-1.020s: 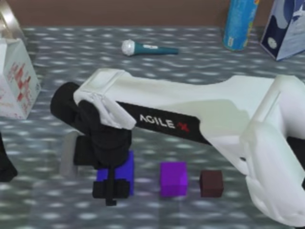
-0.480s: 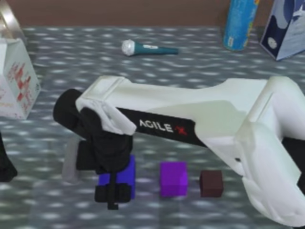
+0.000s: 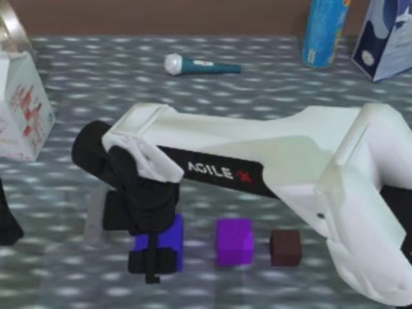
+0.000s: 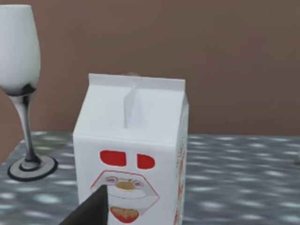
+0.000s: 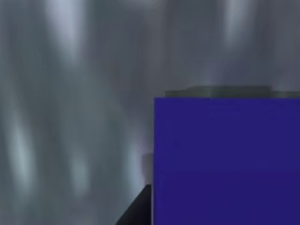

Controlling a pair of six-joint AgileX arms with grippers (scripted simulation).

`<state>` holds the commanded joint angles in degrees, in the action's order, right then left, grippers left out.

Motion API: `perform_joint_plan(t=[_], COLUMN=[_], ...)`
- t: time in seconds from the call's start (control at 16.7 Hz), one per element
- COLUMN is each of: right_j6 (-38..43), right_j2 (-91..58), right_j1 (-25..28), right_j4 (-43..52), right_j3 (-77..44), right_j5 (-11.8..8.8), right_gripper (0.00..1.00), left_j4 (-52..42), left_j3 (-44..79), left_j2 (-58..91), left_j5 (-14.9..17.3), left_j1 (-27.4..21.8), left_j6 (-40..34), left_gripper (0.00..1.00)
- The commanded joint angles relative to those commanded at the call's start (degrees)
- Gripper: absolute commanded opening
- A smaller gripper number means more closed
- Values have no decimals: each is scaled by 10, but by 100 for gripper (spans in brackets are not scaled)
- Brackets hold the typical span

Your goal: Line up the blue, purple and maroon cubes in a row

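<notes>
Three cubes stand in a row near the table's front edge: the blue cube at the left, the purple cube in the middle, the maroon cube at the right. My right arm reaches across from the right, and its gripper is down over the blue cube, shut on it and hiding its left part. In the right wrist view the blue cube rests on the table with one dark fingertip against its side. My left gripper stays parked at the left edge, open.
A white milk carton and a wine glass stand at the left. A teal microphone lies at the back. A blue can and a blue carton stand at the back right.
My right gripper and the blue cube have shifted slightly right and toward the front edge together. In the last half second almost nothing moved.
</notes>
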<state>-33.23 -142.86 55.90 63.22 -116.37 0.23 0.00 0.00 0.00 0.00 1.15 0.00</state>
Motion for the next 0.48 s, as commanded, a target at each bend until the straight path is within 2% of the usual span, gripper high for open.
perform_joint_plan(t=[0.12,0.48], right_j6=[0,0], right_j2=[0,0], right_j1=[0,0], right_j4=[0,0], right_j3=[0,0], right_j5=[0,0], right_gripper=[98,100], left_j4=[0,0], left_j3=[0,0], left_j2=[0,0], left_j5=[0,0], left_j1=[0,0], left_j6=[0,0], left_gripper=[100,100])
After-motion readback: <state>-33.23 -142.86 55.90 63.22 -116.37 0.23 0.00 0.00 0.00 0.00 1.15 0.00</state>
